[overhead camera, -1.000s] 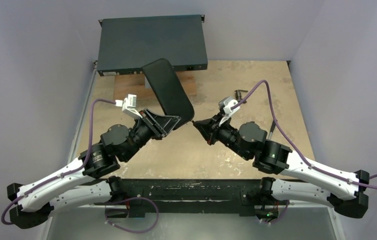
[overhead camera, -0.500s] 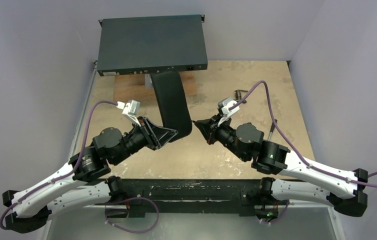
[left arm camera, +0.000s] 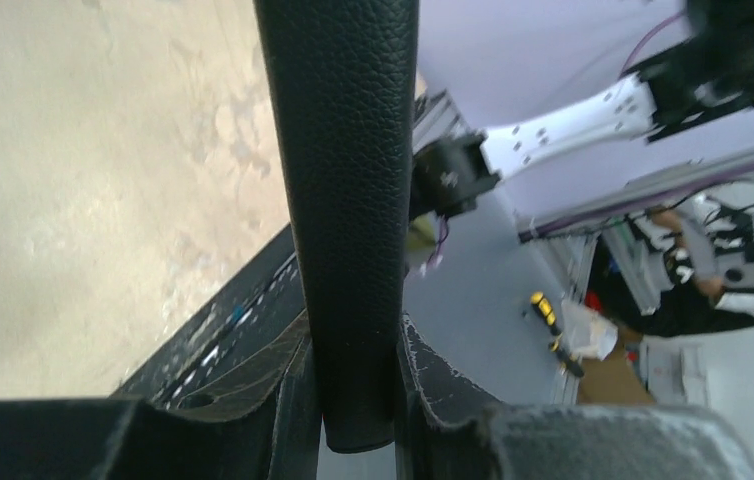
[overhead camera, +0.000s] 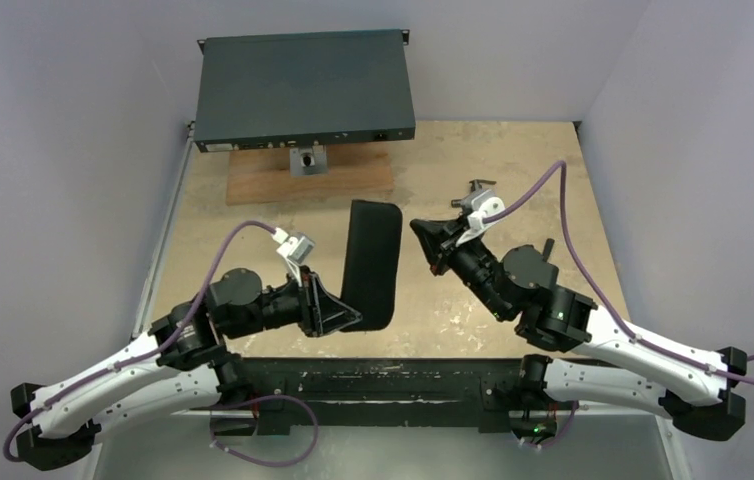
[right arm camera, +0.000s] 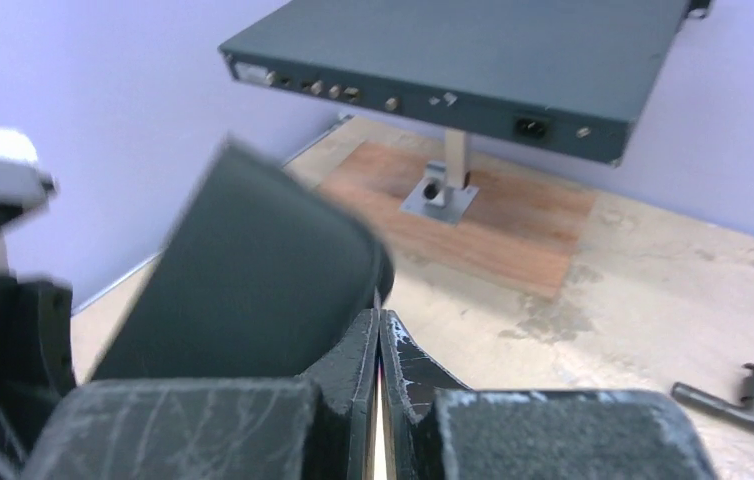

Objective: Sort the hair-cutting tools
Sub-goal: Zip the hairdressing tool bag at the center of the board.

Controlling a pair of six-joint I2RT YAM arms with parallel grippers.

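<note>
Pouch [overhead camera: 371, 262] drawn nearer, pinched in left gripper [overhead camera: 353, 318].

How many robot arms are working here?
2. The left arm reaches in from bottom left, left gripper clamped on the near end of the black case; the right arm from bottom right, right gripper shut beside the case.

The pouch [overhead camera: 371, 262] at centre is black, pebble-grained; the box [overhead camera: 303, 88] at top dark slate; board [overhead camera: 253, 185] reddish-brown; desk [overhead camera: 513, 160] tan, blotchy.
</note>
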